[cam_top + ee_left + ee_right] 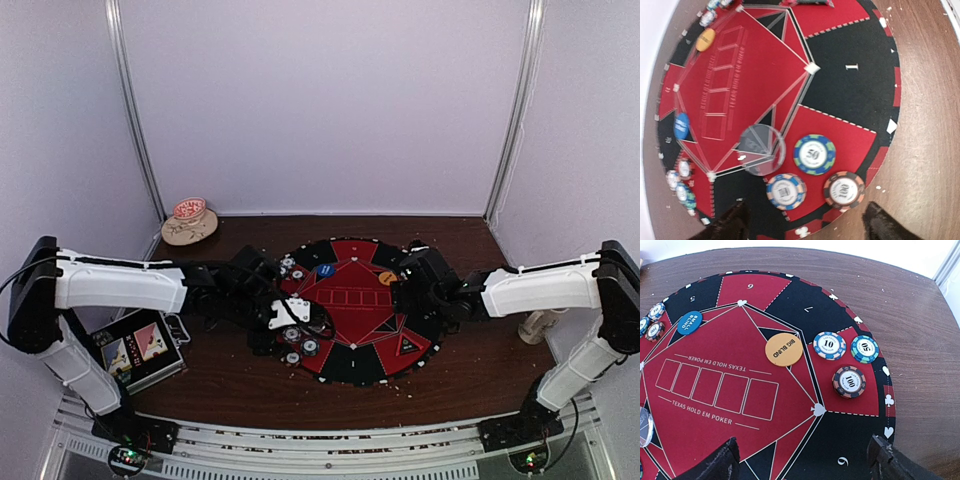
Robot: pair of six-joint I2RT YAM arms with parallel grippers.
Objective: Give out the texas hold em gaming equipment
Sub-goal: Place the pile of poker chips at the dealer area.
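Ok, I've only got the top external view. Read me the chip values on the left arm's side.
Observer: The left wrist view shows a 50 chip and a 100 chip. The third chip is too blurred to read.
Operator: Now do the right arm's side.
Observer: The right wrist view shows a 10 chip, a second 50 chip and a second 100 chip.
Operator: Read the orange button.
Observer: The orange button says Big Blind.
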